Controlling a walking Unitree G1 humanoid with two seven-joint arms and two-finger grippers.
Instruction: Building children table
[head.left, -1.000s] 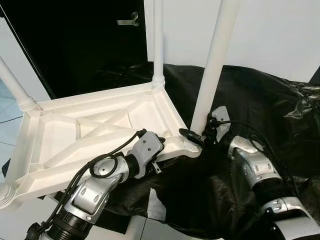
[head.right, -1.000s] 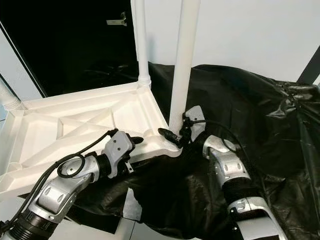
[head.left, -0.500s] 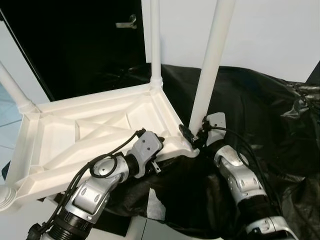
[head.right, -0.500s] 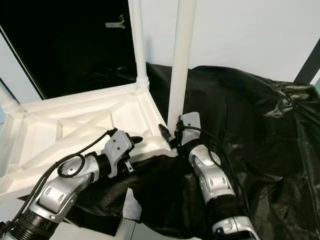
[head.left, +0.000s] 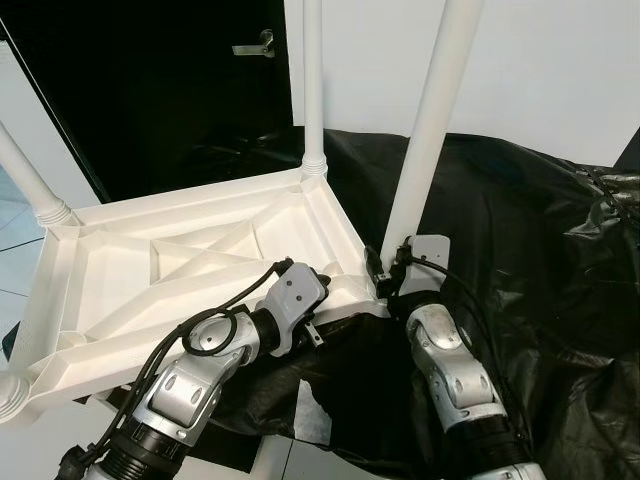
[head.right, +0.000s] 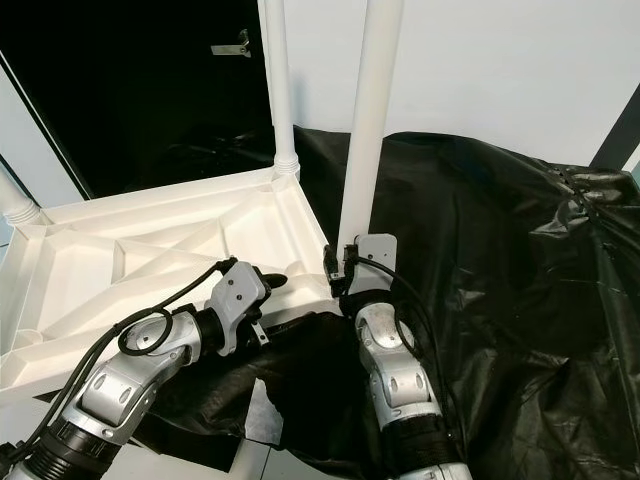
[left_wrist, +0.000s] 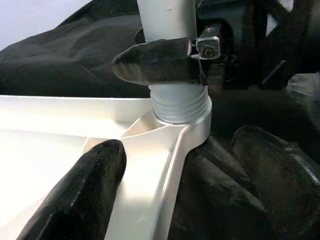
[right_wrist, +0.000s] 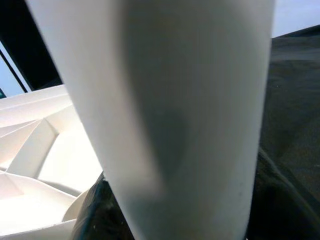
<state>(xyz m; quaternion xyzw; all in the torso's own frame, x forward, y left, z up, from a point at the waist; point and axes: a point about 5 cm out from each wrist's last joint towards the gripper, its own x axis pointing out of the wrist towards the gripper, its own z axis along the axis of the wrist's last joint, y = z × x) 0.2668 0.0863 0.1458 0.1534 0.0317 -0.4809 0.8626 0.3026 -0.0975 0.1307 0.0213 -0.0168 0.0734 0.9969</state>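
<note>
Since a second ago the right arm has swung in toward the middle, so its silver forearm now rises almost straight up to the near table leg instead of reaching in from the right.

Farthest left, the upturned white plastic children's table top (head.left: 170, 270) lies with its ribbed underside showing, tilted and resting partly on the crumpled black plastic sheet (head.left: 530, 250). White round legs stand from its corners: one at the far left (head.left: 30, 180) and one at the back corner (head.left: 313, 90). The left claw (head.left: 318, 280) sits at the table's near edge, its two black fingers (left_wrist: 80, 195) spread wide either side of the rim (one over the white underside, the other on the black sheet below).

Next comes the near white leg (head.left: 425, 140), upright in its threaded socket at the near right corner. The right claw (head.left: 380, 272) is closed around the base of this leg, just above the socket; in the left wrist view one of its black fingers (left_wrist: 155, 62) wraps across the leg's front.

Behind all this are a dark doorway (head.left: 170, 90) and a white wall (head.left: 560, 70).
</note>
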